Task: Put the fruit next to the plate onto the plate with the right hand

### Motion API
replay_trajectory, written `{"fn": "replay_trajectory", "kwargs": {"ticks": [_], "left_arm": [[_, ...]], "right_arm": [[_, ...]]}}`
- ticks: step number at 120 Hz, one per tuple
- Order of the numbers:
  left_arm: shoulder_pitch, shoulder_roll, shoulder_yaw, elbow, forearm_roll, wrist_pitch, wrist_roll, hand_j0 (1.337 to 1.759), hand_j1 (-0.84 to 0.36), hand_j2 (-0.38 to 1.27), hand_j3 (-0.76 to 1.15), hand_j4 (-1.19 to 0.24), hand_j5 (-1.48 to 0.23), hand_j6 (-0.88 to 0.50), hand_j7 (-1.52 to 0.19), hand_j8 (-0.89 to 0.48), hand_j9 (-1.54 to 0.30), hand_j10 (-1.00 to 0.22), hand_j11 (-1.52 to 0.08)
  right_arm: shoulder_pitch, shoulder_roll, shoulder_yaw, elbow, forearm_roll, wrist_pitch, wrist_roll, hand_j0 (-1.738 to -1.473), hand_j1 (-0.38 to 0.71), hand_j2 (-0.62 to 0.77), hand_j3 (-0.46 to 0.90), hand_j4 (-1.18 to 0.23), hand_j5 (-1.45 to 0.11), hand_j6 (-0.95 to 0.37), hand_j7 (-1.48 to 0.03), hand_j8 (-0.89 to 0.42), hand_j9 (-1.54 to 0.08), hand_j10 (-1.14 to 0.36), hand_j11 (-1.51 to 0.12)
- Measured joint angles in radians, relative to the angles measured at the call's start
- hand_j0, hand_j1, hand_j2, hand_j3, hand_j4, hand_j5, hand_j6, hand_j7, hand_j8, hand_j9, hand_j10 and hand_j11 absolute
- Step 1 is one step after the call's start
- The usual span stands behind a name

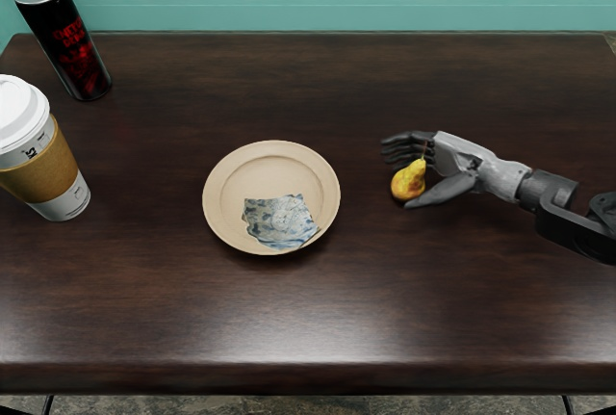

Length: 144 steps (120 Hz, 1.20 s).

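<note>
A small yellow pear (pixel 408 181) stands on the dark wooden table, to the right of the tan plate (pixel 231 180). A crumpled blue-white scrap (pixel 279 220) lies in the plate's lower right part. My right hand (pixel 414 170) comes in from the right edge and reaches the pear. Its dark fingers (pixel 404 146) curve just above and behind the fruit, while the thumb (pixel 438 194) lies below it. The hand brackets the pear without closing on it, and the pear rests on the table. My left arm does not show.
A white paper coffee cup (pixel 31 150) with a brown sleeve stands at the left edge. A black and red drink can (pixel 64 38) stands at the back left corner. The table's front edge runs along the bottom.
</note>
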<state>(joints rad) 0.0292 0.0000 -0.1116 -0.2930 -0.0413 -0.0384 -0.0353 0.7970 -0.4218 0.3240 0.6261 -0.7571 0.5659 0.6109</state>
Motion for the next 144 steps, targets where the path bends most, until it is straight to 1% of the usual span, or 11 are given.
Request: {"fn": "replay_trajectory", "kwargs": {"ticks": [15, 36, 61, 72, 75, 80, 82, 92, 102, 117, 144], "left_arm": [[0.000, 0.000, 0.000, 0.000, 0.000, 0.000, 0.000, 1.658, 0.34, 0.00, 0.00, 0.00, -0.01, 0.00, -0.01, 0.00, -0.01, 0.00, -0.01], [0.000, 0.000, 0.000, 0.000, 0.000, 0.000, 0.000, 1.658, 0.34, 0.00, 0.00, 0.00, 0.00, 0.00, 0.00, 0.00, 0.00, 0.00, 0.00], [0.000, 0.000, 0.000, 0.000, 0.000, 0.000, 0.000, 1.658, 0.34, 0.00, 0.00, 0.00, 0.00, 0.00, 0.00, 0.00, 0.00, 0.00, 0.00], [0.000, 0.000, 0.000, 0.000, 0.000, 0.000, 0.000, 1.658, 0.34, 0.00, 0.00, 0.00, -0.01, 0.00, -0.01, 0.00, -0.01, 0.00, -0.01], [0.000, 0.000, 0.000, 0.000, 0.000, 0.000, 0.000, 1.658, 0.34, 0.00, 0.00, 0.00, -0.01, 0.00, -0.01, 0.00, -0.01, 0.00, -0.01], [0.000, 0.000, 0.000, 0.000, 0.000, 0.000, 0.000, 1.658, 0.34, 0.00, 0.00, 0.00, -0.01, 0.00, -0.01, 0.00, -0.01, 0.00, -0.01], [0.000, 0.000, 0.000, 0.000, 0.000, 0.000, 0.000, 1.658, 0.34, 0.00, 0.00, 0.00, -0.01, 0.00, -0.01, 0.00, -0.01, 0.00, -0.01], [0.000, 0.000, -0.001, 0.000, 0.000, 0.000, 0.000, 1.658, 0.34, 0.00, 0.00, 0.00, -0.01, 0.00, -0.01, 0.00, -0.01, 0.00, -0.01], [0.000, 0.000, 0.000, 0.000, 0.000, 0.000, 0.000, 1.658, 0.34, 0.00, 0.00, 0.00, -0.01, 0.00, -0.01, 0.00, -0.01, 0.00, -0.01], [0.000, 0.000, 0.000, 0.000, 0.000, 0.000, 0.000, 1.658, 0.34, 0.00, 0.00, 0.00, 0.00, 0.00, 0.00, 0.00, 0.00, 0.00, 0.00], [0.000, 0.000, 0.000, 0.000, 0.000, 0.000, 0.000, 1.658, 0.34, 0.00, 0.00, 0.00, 0.00, 0.00, 0.00, 0.00, 0.00, 0.00, 0.00]], "right_arm": [[0.000, 0.003, 0.000, 0.000, 0.001, 0.000, 0.000, -1.658, 0.12, -0.07, 0.00, -0.40, -0.51, -0.40, -0.51, -0.40, -0.51, -0.40, -0.51], [0.000, 0.010, -0.002, 0.000, 0.003, 0.000, 0.000, -1.658, 0.20, -0.09, 0.00, -0.47, -0.60, -0.47, -0.60, -0.47, -0.60, -0.43, -0.60], [0.000, 0.014, -0.006, -0.002, 0.004, -0.001, 0.000, -1.658, 0.27, -0.09, 0.00, -0.52, -0.67, -0.52, -0.67, -0.52, -0.67, -0.50, -0.67], [-0.001, 0.016, -0.007, -0.003, 0.005, 0.000, 0.000, -1.658, 0.31, -0.09, 0.00, -0.55, -0.69, -0.54, -0.70, -0.55, -0.69, -0.47, -0.70], [-0.001, 0.016, -0.009, -0.003, 0.007, 0.000, 0.000, -1.658, 0.33, -0.09, 0.00, -0.56, -0.70, -0.55, -0.71, -0.56, -0.70, -0.47, -0.72], [-0.001, 0.016, -0.014, -0.004, 0.010, 0.001, 0.001, -1.658, 0.38, -0.07, 0.00, -0.58, -0.71, -0.57, -0.73, -0.58, -0.71, -0.43, -0.74], [-0.001, 0.016, -0.015, -0.004, 0.011, 0.000, 0.001, -1.658, 0.38, -0.06, 0.00, -0.59, -0.71, -0.58, -0.73, -0.59, -0.70, -0.45, -0.75], [-0.001, 0.020, -0.021, -0.005, 0.014, 0.002, 0.001, -1.658, 0.45, -0.04, 0.00, -0.62, -0.74, -0.60, -0.77, -0.62, -0.74, -0.40, -0.79], [0.000, 0.021, -0.024, -0.006, 0.015, 0.008, 0.001, -1.657, 0.48, -0.05, 0.00, -0.63, -0.79, -0.63, -0.80, -0.63, -0.79, -0.37, -0.83], [0.001, 0.021, -0.028, -0.002, 0.012, 0.016, 0.001, -1.652, 0.48, -0.07, 0.00, -0.66, -0.87, -0.67, -0.86, -0.64, -0.88, -0.35, -0.90], [0.017, 0.014, -0.030, 0.005, 0.007, 0.044, 0.000, -1.646, 0.49, -0.12, 0.00, -0.70, -1.04, -0.74, -0.97, -0.57, -1.06, -0.29, -1.01]]}}
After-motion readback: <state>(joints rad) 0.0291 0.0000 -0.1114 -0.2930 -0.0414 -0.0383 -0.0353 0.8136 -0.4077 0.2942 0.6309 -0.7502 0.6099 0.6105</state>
